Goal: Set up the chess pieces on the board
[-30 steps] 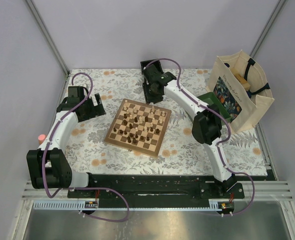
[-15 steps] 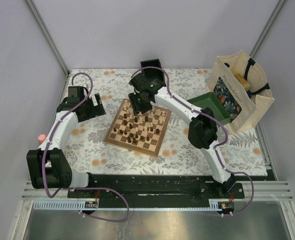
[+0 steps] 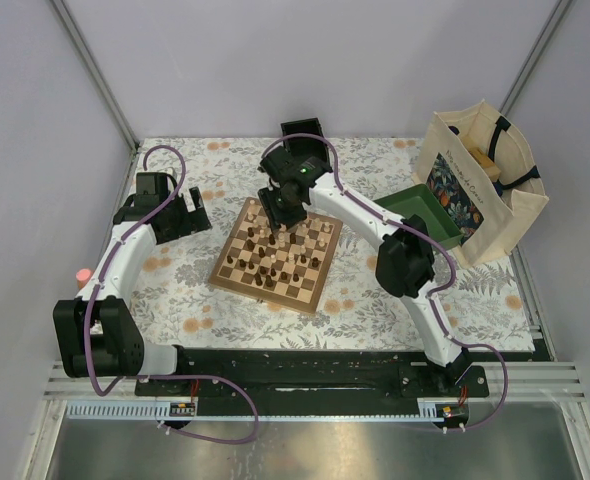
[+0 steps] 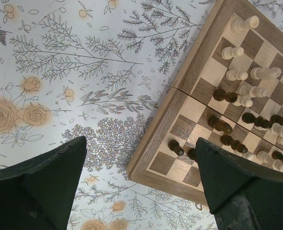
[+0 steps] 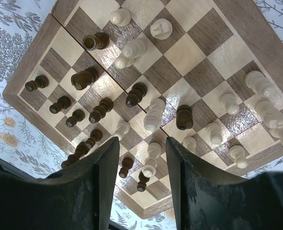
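Note:
The board (image 3: 237,276) lies mid-table, with cream and dark chess pieces (image 3: 280,252) scattered over its squares. My right gripper (image 3: 279,215) hovers over the board's far part, open and empty; in its wrist view (image 5: 142,158) a tall cream piece (image 5: 151,160) and two dark pawns (image 5: 126,166) stand between the fingers (image 5: 96,177), below them. My left gripper (image 3: 197,212) is open and empty over the cloth, left of the board; its wrist view (image 4: 141,167) shows the board's corner (image 4: 153,167) and several pieces (image 4: 237,96).
A green tray (image 3: 423,205) and a cream tote bag (image 3: 480,180) stand at the right. A small pink object (image 3: 81,274) lies at the left table edge. Floral cloth (image 3: 175,300) covers the table.
My right gripper swung left from the board's far edge to over its far squares, then shifted slightly. The left arm has not moved.

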Available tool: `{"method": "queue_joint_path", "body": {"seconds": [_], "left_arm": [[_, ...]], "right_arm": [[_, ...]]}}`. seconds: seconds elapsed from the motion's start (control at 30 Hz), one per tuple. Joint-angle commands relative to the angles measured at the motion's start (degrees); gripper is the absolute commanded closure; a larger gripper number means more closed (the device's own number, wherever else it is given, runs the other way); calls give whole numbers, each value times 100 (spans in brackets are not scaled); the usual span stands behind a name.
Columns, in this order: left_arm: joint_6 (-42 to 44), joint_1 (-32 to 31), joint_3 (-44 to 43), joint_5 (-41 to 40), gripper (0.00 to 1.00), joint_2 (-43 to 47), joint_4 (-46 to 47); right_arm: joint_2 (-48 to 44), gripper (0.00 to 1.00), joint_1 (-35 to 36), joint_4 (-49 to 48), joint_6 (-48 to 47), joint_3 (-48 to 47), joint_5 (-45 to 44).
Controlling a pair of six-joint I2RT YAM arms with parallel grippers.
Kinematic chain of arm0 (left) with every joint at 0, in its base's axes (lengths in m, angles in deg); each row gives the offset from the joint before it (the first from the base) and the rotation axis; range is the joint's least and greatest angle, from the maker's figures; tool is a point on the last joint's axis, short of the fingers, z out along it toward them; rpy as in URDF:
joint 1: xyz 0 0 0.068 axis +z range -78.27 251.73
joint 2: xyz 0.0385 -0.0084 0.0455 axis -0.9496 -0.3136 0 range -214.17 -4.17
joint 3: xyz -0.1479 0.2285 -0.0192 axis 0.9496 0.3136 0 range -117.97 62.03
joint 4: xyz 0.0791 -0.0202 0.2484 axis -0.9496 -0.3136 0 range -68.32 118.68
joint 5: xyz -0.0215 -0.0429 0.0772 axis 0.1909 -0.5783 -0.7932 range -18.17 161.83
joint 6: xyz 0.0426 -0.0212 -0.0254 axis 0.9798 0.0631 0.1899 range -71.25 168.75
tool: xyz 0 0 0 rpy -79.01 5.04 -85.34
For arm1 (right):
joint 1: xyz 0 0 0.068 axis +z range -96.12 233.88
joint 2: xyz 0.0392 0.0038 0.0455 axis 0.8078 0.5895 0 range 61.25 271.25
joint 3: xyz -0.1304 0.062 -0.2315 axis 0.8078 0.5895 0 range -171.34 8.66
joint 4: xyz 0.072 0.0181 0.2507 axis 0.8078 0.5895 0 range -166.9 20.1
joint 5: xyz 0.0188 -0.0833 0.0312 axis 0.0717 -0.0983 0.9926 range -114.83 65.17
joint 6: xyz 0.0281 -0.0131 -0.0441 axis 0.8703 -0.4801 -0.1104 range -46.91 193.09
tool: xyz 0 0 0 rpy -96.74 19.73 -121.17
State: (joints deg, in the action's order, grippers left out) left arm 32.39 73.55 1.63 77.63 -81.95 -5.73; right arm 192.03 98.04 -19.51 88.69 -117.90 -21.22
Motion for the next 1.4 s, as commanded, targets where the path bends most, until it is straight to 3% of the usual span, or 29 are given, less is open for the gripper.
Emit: {"method": "queue_joint_path", "body": {"seconds": [0.0,1.37], "left_arm": [[19,11,-244,61,1,44,102],[28,20,-235,105,1,35,102]], "right_arm": [[114,48,66,159,-136,-386,-63],[694,60,66,352,-144,-747,-89]]}}
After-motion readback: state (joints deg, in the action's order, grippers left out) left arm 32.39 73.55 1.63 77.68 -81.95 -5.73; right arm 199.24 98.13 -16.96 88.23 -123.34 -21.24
